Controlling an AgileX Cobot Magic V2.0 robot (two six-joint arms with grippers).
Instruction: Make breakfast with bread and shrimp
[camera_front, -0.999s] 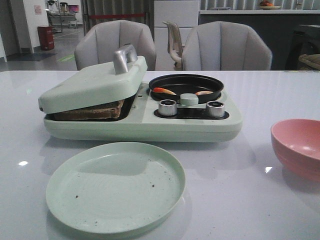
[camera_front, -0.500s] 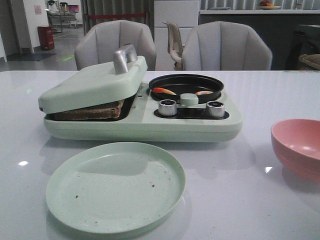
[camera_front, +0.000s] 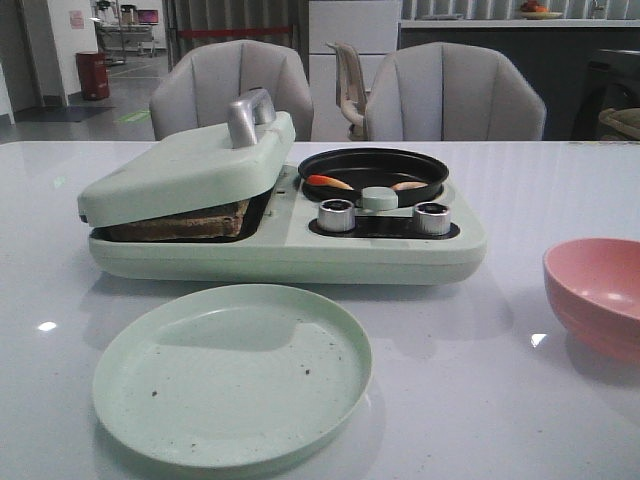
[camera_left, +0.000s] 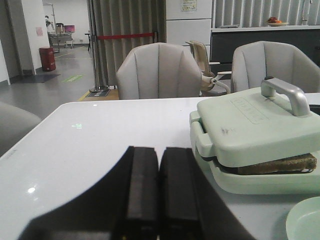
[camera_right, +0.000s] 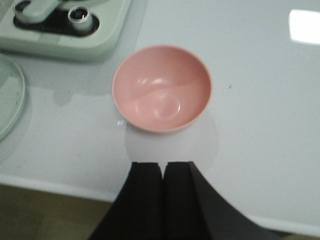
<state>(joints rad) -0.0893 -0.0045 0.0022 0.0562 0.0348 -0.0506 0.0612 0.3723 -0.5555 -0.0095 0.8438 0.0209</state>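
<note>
I see glossy white table (camera_front: 520, 190) w/ light glare. Breakfast maker (camera_front: 300, 250) looks matt mint plastic; lid handle (camera_front: 248, 115) & knobs (camera_front: 336, 214) shiny metal. Mint plate (camera_front: 232, 372) smooth, speckled. Pink bowl (camera_right: 161, 88) glossy. Bread (camera_left: 280, 164) crust rough, brown.

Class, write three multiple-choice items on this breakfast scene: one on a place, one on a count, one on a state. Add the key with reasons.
1. Where is the brown-crusted bread?
A. On the pale green round plate
B. Under the lid of the mint-green breakfast maker
C. In the pink bowl

2. How many shrimp pieces lie in the black round pan?
A. Two
B. Four
C. None

3. How is the left hand?
A. Wide open
B. Shut, holding nothing
C. Shut on the plate

Key: 1 B, its crust shows in the gap beneath the tilted lid. 2 A, one orange-red shrimp and one pale shrimp. 3 B, its fingers meet with nothing between them.
</note>
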